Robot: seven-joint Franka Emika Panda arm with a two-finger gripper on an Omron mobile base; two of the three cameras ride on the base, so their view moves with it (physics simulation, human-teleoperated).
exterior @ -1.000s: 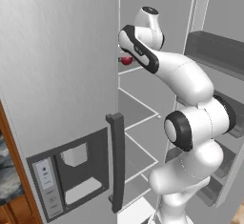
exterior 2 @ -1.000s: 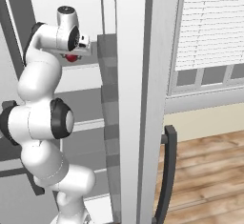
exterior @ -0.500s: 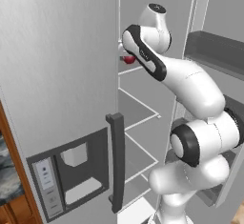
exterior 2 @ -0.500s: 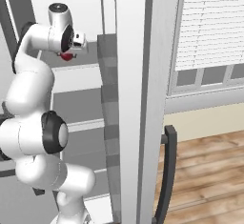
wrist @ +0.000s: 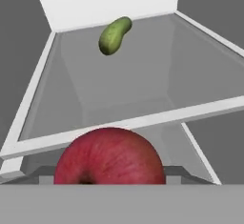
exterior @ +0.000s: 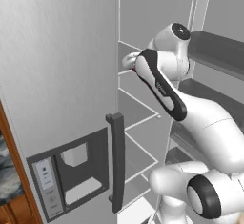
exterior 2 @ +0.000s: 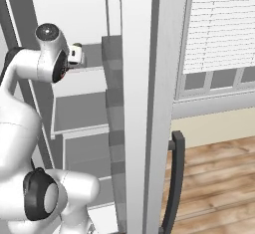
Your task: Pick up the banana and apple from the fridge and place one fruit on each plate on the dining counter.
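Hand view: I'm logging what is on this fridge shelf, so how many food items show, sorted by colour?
Red: 1, the apple
Green: 1, the oval fruit at the back of the shelf
Total: 2

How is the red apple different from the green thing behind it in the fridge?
The apple is round and dark red; the green fruit is long, oval and olive green. The apple sits right up close to the camera at the front, while the green fruit lies far back on the grey shelf near the white rear wall. Both are smooth-skinned foods inside the fridge.
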